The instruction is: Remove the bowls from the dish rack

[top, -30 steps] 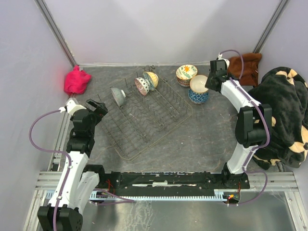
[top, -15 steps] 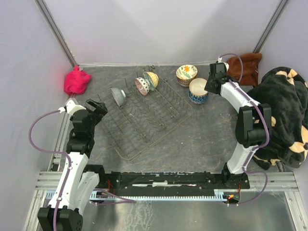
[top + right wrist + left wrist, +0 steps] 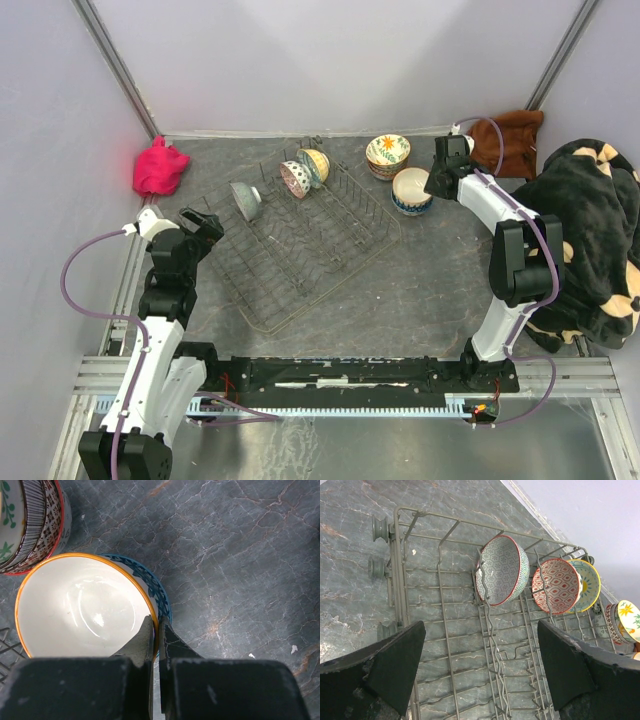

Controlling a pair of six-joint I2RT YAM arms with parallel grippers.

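The dark wire dish rack (image 3: pixel 310 240) lies diagonally mid-table and also shows in the left wrist view (image 3: pixel 445 630). Three bowls stand on edge at its far end: a grey-green patterned one (image 3: pixel 247 198) (image 3: pixel 501 570), a red-patterned one (image 3: pixel 294 178) (image 3: pixel 555 585) and a yellow one (image 3: pixel 315 163) (image 3: pixel 587 582). My left gripper (image 3: pixel 200 222) (image 3: pixel 480 665) is open and empty over the rack's left end. My right gripper (image 3: pixel 430 185) (image 3: pixel 159 625) is shut on the rim of a white bowl with an orange rim (image 3: pixel 410 183) (image 3: pixel 80 605), which rests in a blue-patterned bowl (image 3: pixel 160 592).
A stack of patterned bowls (image 3: pixel 387 155) (image 3: pixel 30 525) stands on the table just behind the held bowl. A pink cloth (image 3: pixel 160 168) lies at the back left, a brown cloth (image 3: pixel 510 140) at the back right, and a black-and-cream blanket (image 3: pixel 590 230) along the right side.
My right gripper has lowered the orange-rimmed bowl from a tilted hold down into the blue-patterned bowl. The left arm has not moved.
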